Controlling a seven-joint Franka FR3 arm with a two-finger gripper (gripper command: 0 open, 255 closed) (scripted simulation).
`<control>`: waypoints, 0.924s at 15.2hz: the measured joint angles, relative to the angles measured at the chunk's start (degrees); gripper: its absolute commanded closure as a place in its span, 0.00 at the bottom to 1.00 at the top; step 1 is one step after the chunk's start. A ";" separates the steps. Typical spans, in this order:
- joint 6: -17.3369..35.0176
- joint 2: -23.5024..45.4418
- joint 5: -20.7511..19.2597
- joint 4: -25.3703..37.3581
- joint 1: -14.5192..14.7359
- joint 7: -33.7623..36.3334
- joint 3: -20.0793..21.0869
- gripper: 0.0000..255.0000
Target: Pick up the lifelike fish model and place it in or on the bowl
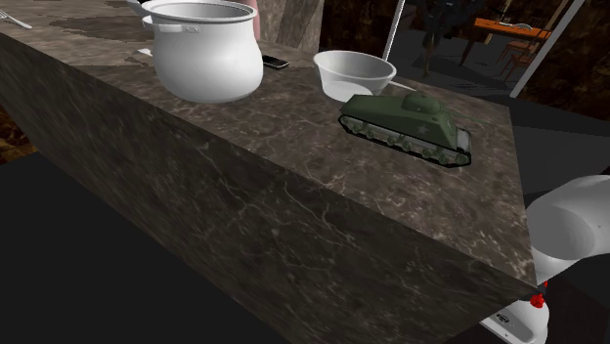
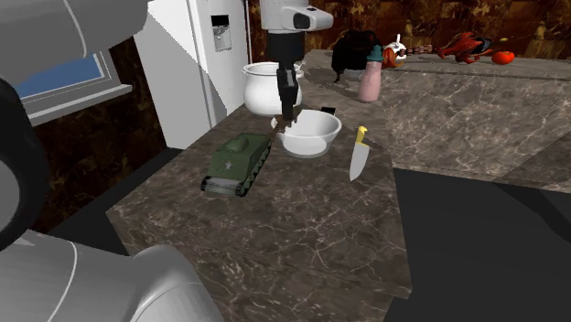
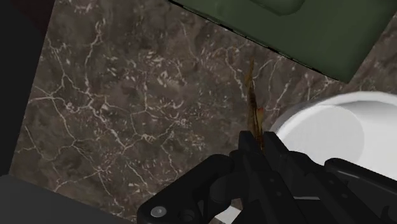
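Gripper: black two-finger gripper [image 3: 257, 140] clamped on thin brown fish model [image 3: 255, 108].
Position: beside round white bowl [image 3: 305, 121] rim.
Neighbour: green toy tank [image 1: 406, 122] on marble counter [image 3: 127, 114].

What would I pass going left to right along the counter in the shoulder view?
First the white pot, then the phone, the bowl, the green tank, and last the robot's white arm at the lower right.
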 measured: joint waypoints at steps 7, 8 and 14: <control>2.84 15.99 -2.82 12.94 -0.81 4.21 4.39 1.00; 2.88 18.07 -3.36 14.86 -0.76 4.87 4.94 1.00; 2.75 28.46 -6.74 24.74 0.13 8.11 7.36 1.00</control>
